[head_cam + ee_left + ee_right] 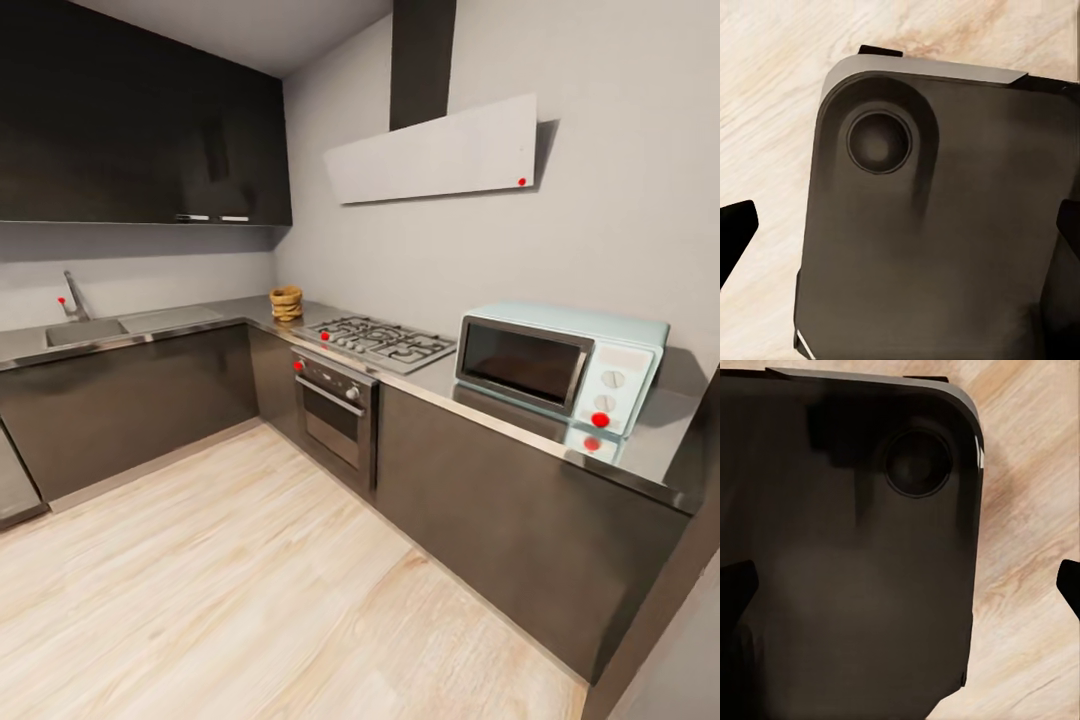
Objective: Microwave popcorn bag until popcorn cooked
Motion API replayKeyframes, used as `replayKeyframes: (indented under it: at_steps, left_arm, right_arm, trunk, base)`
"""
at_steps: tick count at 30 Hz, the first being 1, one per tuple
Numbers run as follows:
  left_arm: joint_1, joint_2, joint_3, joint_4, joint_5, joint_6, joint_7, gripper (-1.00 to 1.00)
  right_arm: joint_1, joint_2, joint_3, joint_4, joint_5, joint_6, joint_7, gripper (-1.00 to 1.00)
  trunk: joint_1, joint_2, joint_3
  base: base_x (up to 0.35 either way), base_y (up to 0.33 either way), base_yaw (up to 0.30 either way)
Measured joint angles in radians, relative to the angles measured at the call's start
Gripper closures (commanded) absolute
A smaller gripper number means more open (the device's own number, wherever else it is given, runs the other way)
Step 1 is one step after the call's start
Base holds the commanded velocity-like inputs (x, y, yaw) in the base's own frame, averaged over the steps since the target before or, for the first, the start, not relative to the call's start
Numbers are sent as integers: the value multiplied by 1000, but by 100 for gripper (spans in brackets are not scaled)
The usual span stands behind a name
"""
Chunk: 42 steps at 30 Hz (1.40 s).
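1. My left claw (900,232) hangs low over my own dark base (937,247) and the wood floor (765,112). Its fingers (735,225) sit far apart and hold nothing. I think it rests there because I am not near the bench yet.
2. The popcorn bag (286,302) stands in the far corner of the bench (440,385), just left of the stove (380,340). It is far from both claws.
3. The microwave (560,365) sits on the bench to the right, door shut.
4. My right claw (900,585) hangs low too, spread wide and empty.
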<state>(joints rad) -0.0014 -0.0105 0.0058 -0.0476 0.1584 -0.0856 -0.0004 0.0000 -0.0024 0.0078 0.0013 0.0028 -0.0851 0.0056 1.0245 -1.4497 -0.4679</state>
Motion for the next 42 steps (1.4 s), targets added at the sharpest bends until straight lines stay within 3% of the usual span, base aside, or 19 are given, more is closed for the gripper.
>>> replayKeyframes:
  at_steps: [17, 42]
  left_arm:
    - [0, 0, -1, 0, 0, -1, -1, -100]
    - [0, 0, 0, 0, 1, -2, 7, -100]
  right_arm:
    - [0, 2, -1, 0, -4, -2, -1, -100]
    - [0, 3, -2, 0, -4, 0, -1, -100]
  trunk:
    - [0, 0, 0]
    - [0, 0, 0]
  base:
    - [229, 77, -11]
    - [47, 9, -236]
